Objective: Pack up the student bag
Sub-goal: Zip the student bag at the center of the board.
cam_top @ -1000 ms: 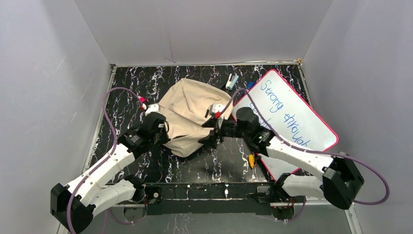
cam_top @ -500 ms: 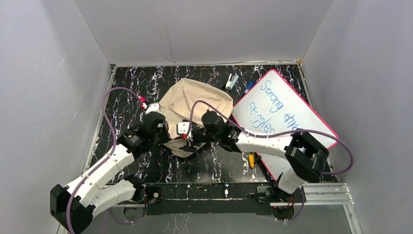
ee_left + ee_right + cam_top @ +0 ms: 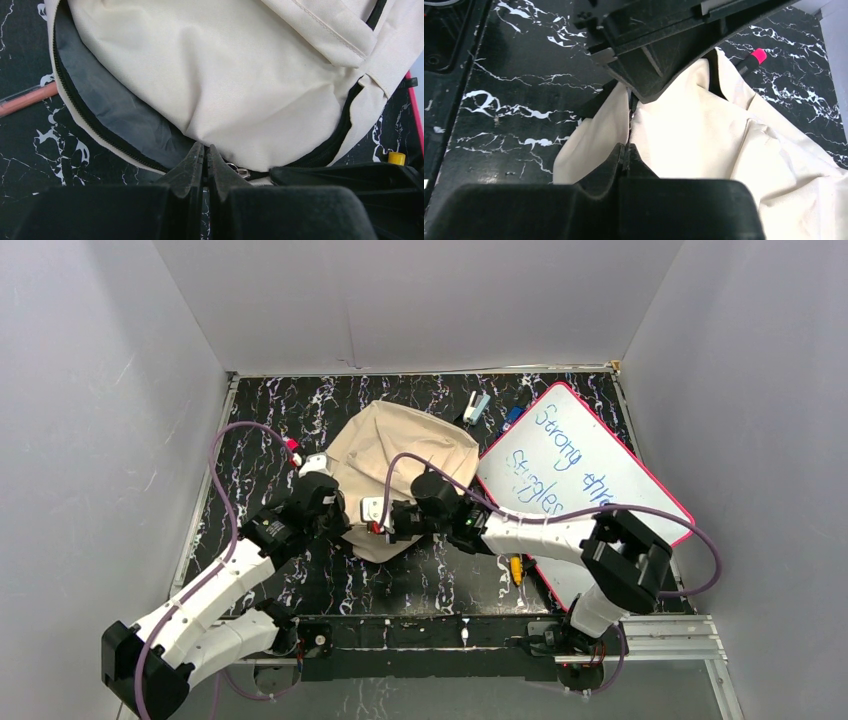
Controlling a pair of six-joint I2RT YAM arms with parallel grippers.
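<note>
My right gripper (image 3: 626,147) has just swung from the 3 o'clock side of the student bag (image 3: 400,455) round to its 6 o'clock edge and snapped closed. Its fingers are now clenched flat against the cream cloth beside the zip line. I cannot tell whether a fold is caught between them.

My left gripper (image 3: 205,150) has not let go: it pinches the rim at the bag's 7 o'clock corner, by the zipper pull (image 3: 241,173), where the grey lining shows.

The bag lies mid-table, with the whiteboard (image 3: 590,480) at its 3 o'clock. I judge that with both hands at the mouth, I am set to spread it open for packing.
</note>
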